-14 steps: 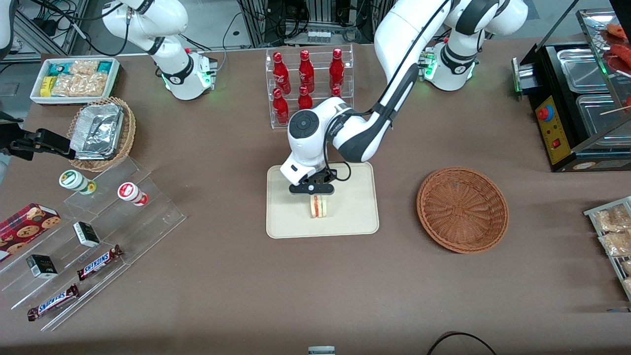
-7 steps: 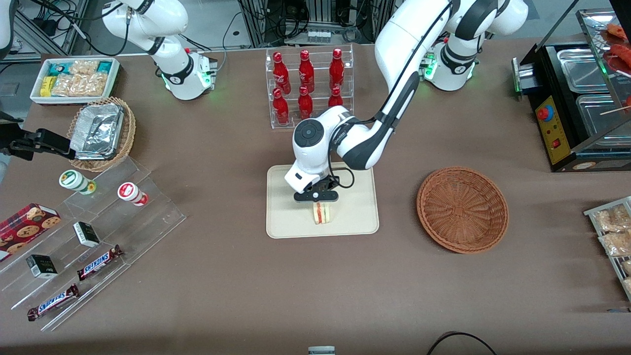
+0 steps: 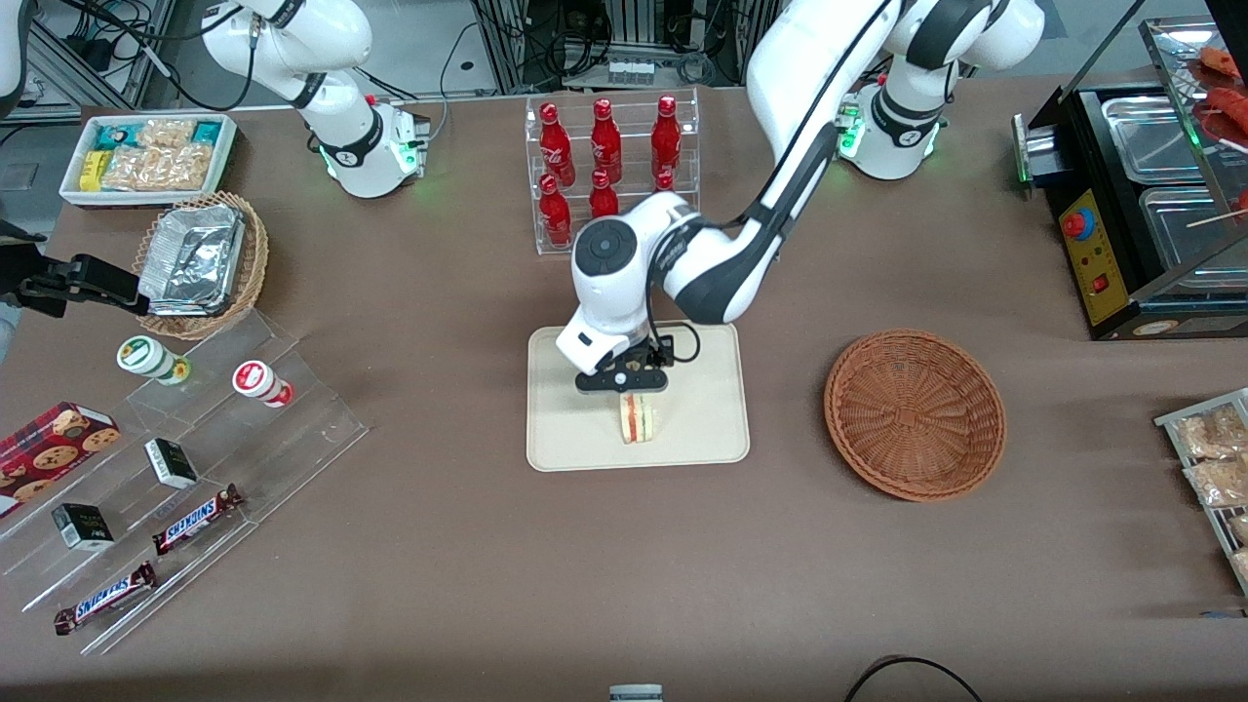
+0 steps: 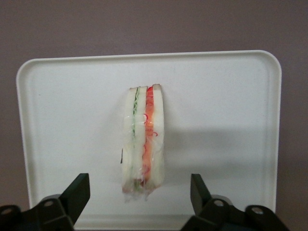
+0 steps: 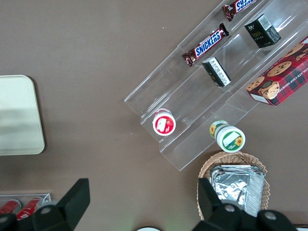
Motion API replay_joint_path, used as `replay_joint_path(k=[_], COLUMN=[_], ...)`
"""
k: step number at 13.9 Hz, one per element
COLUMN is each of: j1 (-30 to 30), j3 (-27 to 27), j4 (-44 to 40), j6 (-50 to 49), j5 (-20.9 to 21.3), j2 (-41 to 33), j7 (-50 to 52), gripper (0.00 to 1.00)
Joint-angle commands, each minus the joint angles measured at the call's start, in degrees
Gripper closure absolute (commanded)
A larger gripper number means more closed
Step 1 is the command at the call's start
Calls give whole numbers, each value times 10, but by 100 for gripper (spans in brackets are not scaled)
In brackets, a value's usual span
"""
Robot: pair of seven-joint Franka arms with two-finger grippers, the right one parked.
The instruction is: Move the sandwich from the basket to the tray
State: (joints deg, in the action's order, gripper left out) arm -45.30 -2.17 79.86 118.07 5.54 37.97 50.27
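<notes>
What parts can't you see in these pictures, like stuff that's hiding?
- Front view: the gripper, open above the sandwich, covers the sandwich's end farther from the camera.
- Front view: the working arm hides part of the tray and some red bottles.
- Left wrist view: the picture's edge cuts off the finger bases and the tray's nearest rim.
- Front view: the basket looks empty.

White arm shells, dark grey joints, black claw point(image 3: 624, 379), black cable, green base lights.
</notes>
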Motion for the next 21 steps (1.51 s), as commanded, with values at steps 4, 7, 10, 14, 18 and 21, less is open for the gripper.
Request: replay_joint_path(k=[4,7,10,14,18,21], j1=[35,78,142,251,320,363], j3=[1,1,1,2,2,3], j4=[37,78,102,104,102,102], j6=[-139,-166,-231,-295,-307,-314], j5=[-11,-11,-11,-24,-24,-23], j2=[-160,-248,-315,-364,-382,-385], j7=[3,0,-105,-290,-406,-485], gripper=[0,0,0,0,0,0])
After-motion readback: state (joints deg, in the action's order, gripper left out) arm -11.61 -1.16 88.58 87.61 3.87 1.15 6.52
